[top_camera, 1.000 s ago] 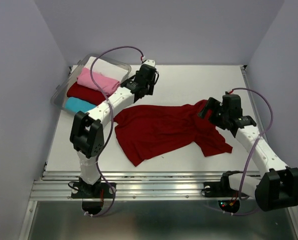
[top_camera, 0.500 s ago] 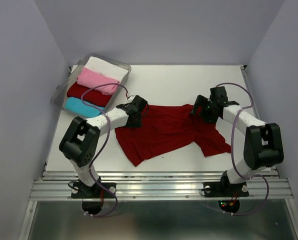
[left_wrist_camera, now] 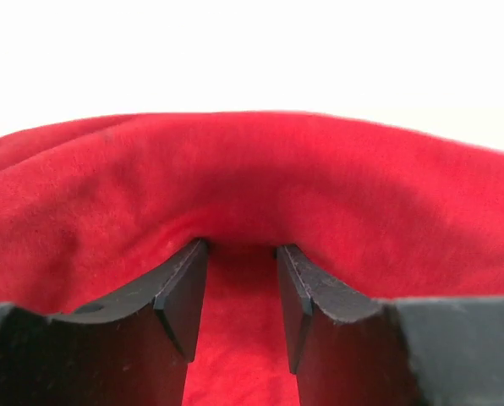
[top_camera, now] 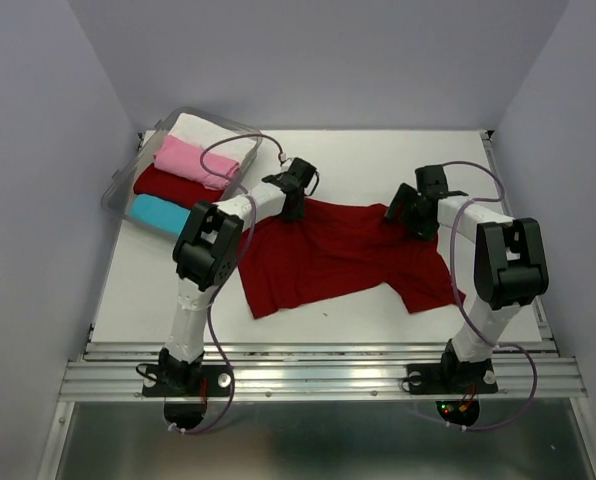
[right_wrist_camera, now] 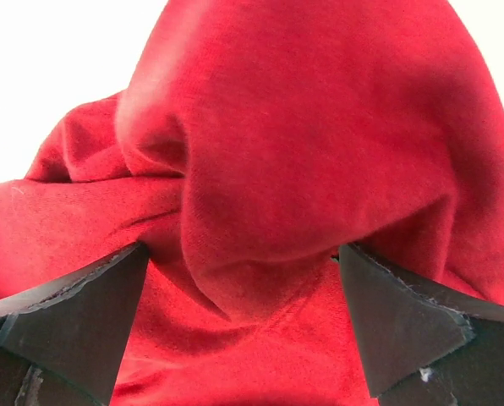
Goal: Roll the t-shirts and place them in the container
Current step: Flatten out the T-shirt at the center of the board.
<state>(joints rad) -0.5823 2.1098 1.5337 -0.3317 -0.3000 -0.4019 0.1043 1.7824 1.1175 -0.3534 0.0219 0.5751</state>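
both arms are now down on the shirt (top_camera: 328,255): left gripper (left_wrist_camera: 239,254) is pinching its far edge, dragging it flat for rolling; right gripper (right_wrist_camera: 243,254) is straddling a hump, jaws apart.

Bright even light; wrist cams: bg blown white, t-shirt (left_wrist_camera: 252,186) soft-focus.

red t-shirt (top_camera: 328,262) spread on table (top_camera: 378,160) | four folded shirts (top_camera: 193,163) in bin (top_camera: 118,186)

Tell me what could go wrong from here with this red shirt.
The right tool is wide open over a bunched hump of the dark red t-shirt; closing may pinch several layers. The left tool meets cloth only at its tips, close to the shirt's edge, so the cloth could slip free.
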